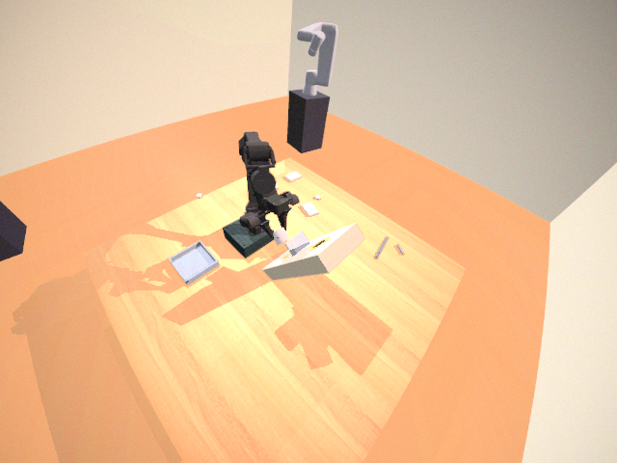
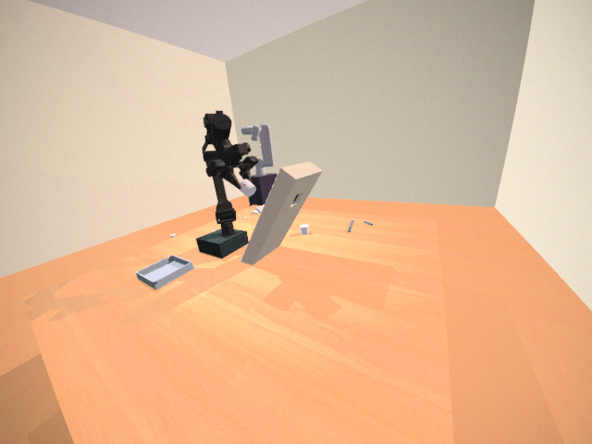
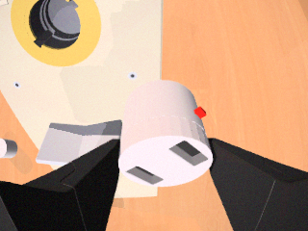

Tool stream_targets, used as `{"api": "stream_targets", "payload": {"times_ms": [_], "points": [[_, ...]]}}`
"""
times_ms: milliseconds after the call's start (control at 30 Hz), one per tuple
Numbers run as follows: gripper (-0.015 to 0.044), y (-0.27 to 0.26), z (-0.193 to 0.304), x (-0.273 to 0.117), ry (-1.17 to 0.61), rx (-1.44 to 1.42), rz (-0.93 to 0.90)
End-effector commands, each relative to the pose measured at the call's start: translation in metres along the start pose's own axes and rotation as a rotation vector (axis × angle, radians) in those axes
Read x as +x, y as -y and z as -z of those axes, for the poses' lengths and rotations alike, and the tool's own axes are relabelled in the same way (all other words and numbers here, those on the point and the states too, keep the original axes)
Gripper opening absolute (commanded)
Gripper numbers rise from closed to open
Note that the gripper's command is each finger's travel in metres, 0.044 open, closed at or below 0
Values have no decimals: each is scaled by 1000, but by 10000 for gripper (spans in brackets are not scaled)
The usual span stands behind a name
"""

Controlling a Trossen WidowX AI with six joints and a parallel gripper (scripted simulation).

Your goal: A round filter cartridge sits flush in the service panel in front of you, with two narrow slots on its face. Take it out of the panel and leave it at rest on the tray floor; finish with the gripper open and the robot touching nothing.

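Observation:
The filter cartridge [image 1: 281,235] [image 2: 248,187] [image 3: 161,130] is a pale cylinder with two narrow slots on its end face and a small red mark on its side. My gripper [image 1: 280,232] [image 2: 244,183] [image 3: 164,146] is shut on it, one finger on each side. The cartridge is out of the service panel [image 1: 343,247] [image 2: 273,215] [image 3: 111,96], held in the air in front of its sloping face. The panel's round socket shows dark and empty inside a yellow ring [image 3: 91,29] in the wrist view. The tray [image 1: 193,262] [image 2: 165,273] is empty, left of the robot base.
A grey bracket [image 1: 298,242] [image 3: 82,141] juts from the panel's lower face. The dark robot base [image 1: 246,241] [image 2: 222,242] stands between tray and panel. A small white cylinder [image 2: 304,229] [image 3: 7,148] and two grey rods lie beyond the panel. A second, pale arm [image 1: 326,54] [image 2: 265,145] stands behind.

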State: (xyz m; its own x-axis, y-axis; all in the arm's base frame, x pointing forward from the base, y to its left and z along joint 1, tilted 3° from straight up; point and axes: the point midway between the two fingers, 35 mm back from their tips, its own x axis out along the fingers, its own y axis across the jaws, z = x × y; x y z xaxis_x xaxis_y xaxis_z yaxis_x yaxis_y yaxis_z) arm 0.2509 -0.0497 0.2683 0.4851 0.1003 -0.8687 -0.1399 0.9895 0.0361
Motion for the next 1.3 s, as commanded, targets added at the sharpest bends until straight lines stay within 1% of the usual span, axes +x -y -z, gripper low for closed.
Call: {"api": "stream_targets", "payload": {"times_ms": [0, 400, 833, 1067, 1267], "points": [[0, 18, 6, 1, -2, 87, 54], [0, 80, 39, 0, -10, 407, 242], [0, 137, 90, -9, -7, 756, 447], [0, 160, 122, -18, 0, 938, 557], [0, 163, 126, -18, 1, 958, 569]]}}
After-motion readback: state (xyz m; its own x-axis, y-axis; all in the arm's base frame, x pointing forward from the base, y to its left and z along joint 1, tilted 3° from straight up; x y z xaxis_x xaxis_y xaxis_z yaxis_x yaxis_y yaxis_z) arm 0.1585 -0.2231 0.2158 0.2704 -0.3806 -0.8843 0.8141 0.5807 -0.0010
